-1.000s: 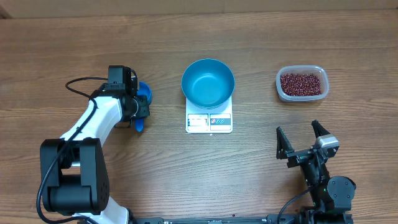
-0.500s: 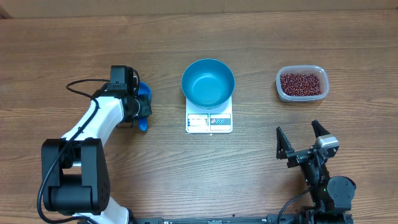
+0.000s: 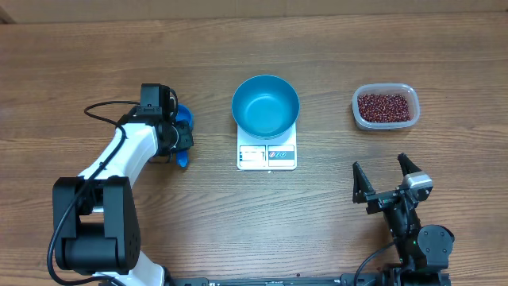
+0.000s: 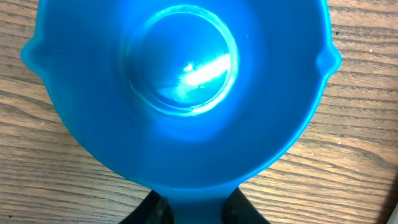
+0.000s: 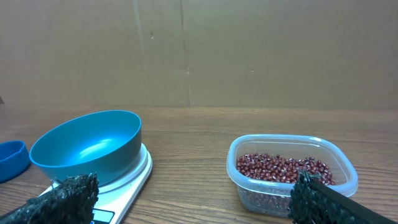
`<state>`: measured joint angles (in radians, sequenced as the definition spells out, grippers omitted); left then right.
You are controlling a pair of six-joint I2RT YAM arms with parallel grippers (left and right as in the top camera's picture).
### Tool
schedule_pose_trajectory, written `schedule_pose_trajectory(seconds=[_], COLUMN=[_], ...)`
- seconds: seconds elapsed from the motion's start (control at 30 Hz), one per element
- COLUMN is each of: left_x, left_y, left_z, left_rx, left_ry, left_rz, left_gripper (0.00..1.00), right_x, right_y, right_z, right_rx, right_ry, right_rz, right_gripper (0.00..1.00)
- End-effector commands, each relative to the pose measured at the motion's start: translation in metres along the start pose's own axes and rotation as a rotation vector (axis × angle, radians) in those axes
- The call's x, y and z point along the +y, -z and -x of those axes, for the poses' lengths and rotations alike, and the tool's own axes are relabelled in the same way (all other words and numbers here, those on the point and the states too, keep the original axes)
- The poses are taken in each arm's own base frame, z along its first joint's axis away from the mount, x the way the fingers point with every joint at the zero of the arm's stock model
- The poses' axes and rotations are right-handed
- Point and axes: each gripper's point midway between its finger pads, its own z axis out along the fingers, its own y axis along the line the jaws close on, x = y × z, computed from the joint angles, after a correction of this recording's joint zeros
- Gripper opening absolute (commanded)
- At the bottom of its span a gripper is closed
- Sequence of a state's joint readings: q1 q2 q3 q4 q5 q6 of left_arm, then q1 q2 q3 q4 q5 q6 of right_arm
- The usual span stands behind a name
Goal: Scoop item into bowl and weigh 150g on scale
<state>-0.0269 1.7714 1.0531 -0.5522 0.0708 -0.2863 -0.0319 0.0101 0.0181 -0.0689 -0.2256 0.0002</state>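
The beans (image 3: 386, 106) lie in a clear tub (image 3: 356, 115) at the right of the worktop (image 3: 238, 230). Well apart from it, at the middle, the blue bowl (image 3: 265, 106) sits on the white scale (image 3: 267, 156). Left of the scale is a small blue scoop (image 4: 180, 93), cup facing up, with the left jaws closed narrow on its handle. The right jaws stand wide, holding nothing, on the near side of the tub.

Blue bowl (image 5: 87, 146) sits on the scale (image 5: 134, 178), beside a tub (image 5: 249, 194) of beans (image 5: 283, 168).
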Motion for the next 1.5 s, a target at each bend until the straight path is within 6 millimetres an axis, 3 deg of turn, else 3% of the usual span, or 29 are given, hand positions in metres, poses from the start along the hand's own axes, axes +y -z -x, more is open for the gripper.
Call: schedule_pose_trajectory(seconds=[0.0,0.1,0.27,0.37,0.47,0.7,0.8,1.07,1.3,1.47], left_x=[-0.004,-0.004,-0.009,-0.017,-0.024,-0.070,-0.083,-0.096,-0.110,-0.112], left_y=[-0.003,-0.001,0.020,0.052,0.082,0.146,0.160,0.174,0.187,0.189], left_z=[-0.004,-0.004,0.010,0.028,0.041,0.051,0.050,0.044,0.035,0.033], left_rx=[0.010,0.012,-0.033,-0.100,-0.158,-0.135,-0.064,0.091,0.171,0.186], left_ry=[-0.005,0.009,0.070,0.144,0.249,0.346,0.402,0.604,0.586,0.581], left_rz=[-0.001,-0.001,-0.016,-0.045,-0.087,-0.499,-0.654,-0.775,-0.869,-0.883], left_gripper=[0.22,0.20,0.19,0.19,0.08,0.10,0.08,0.04,0.04,0.04], right_x=[0.001,0.001,0.001,0.001,0.001,0.001,0.001,0.001,0.000,0.014], right_y=[0.000,0.000,0.000,0.000,0.000,0.000,0.000,0.000,0.000,0.000], right_z=[-0.002,-0.002,-0.002,-0.002,-0.002,-0.002,-0.002,-0.002,-0.002,-0.001], right_rx=[-0.002,-0.002,-0.002,-0.002,-0.002,-0.002,-0.002,-0.002,-0.003,-0.004], right_ry=[-0.003,-0.003,-0.003,-0.003,-0.003,-0.003,-0.003,-0.003,-0.002,-0.001], right_rz=[0.004,0.004,0.004,0.004,0.004,0.004,0.004,0.004,-0.003,0.083], right_gripper=[1.00,1.00,1.00,1.00,1.00,1.00,1.00,1.00,1.00,1.00])
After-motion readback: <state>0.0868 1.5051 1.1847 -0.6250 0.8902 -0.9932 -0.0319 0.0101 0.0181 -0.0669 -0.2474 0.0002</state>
